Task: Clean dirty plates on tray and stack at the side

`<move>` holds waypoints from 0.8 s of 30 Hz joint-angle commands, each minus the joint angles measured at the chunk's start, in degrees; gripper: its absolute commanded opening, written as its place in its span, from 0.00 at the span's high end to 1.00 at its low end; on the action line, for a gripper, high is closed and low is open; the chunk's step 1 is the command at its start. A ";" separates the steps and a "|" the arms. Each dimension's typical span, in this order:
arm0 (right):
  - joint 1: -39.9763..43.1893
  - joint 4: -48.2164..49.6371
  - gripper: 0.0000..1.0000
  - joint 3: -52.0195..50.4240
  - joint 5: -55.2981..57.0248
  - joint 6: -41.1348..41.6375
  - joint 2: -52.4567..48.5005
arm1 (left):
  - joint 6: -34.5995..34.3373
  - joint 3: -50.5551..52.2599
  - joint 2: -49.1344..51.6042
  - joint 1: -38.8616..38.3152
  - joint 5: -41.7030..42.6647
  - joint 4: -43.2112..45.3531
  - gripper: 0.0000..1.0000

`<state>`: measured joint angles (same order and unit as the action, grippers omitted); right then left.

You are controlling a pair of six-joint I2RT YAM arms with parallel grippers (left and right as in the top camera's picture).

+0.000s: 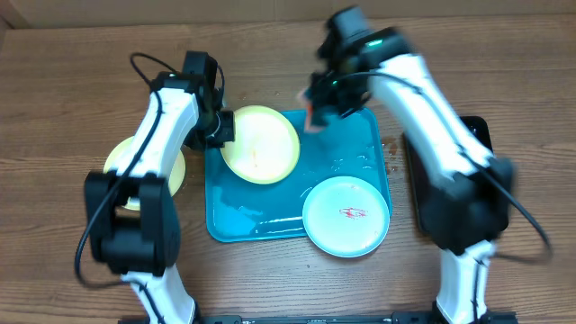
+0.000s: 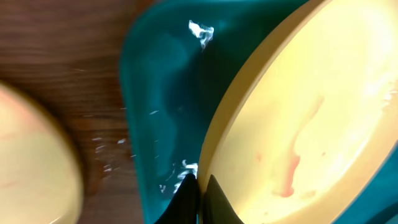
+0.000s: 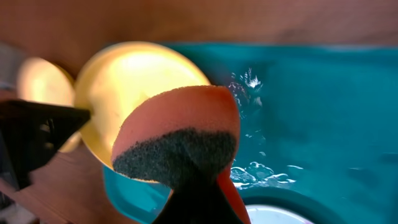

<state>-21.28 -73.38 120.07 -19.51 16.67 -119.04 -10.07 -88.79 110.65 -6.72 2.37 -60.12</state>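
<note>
Left gripper [image 2: 198,186] – fingers pinched on the near rim of the yellow plate [image 2: 311,124], which sits over the left end of the tray [image 1: 360,153], apparently tipped up. Faint pink streaks show on its face. Right gripper [image 3: 199,186] clamped on the sponge [image 3: 180,130], pink face toward the plate, poised just beside its far rim.

White plate [image 1: 346,216], red smear at centre, lies across the tray's near right corner. Third plate [image 1: 121,162] is on the table at left, partly under the left arm.

Risks, as I judge them:
- The hold is a thin pinch on one rim, and water glistens on the tray. A firm scrub could lever the plate out of the fingers or spin it in them
- The two wrists are close over the plate – a wide stroke could knock the sponge hand into the left fingers
- A dropped plate could slide into the white plate and nudge it off the rim
- A light pass may leave the streaks
</note>
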 commanded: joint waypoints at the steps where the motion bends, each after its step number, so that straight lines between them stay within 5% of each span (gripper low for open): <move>1: 4.46 -0.50 0.96 1.20 0.44 -0.42 6.73 | 0.61 -0.28 -5.66 -2.47 -7.78 -0.76 0.96; 16: 16.90 -4.81 0.96 1.07 2.54 -0.63 8.68 | -18.80 -0.28 -10.49 -26.49 -57.42 -11.37 0.96; 24: 16.96 -5.42 0.96 1.07 4.07 -0.63 8.68 | -21.70 -0.28 -10.49 -36.85 -73.92 -13.64 0.96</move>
<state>-4.49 -79.05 120.95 -16.16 16.45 -110.65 -28.51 -88.79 102.00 -40.75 -59.68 -73.25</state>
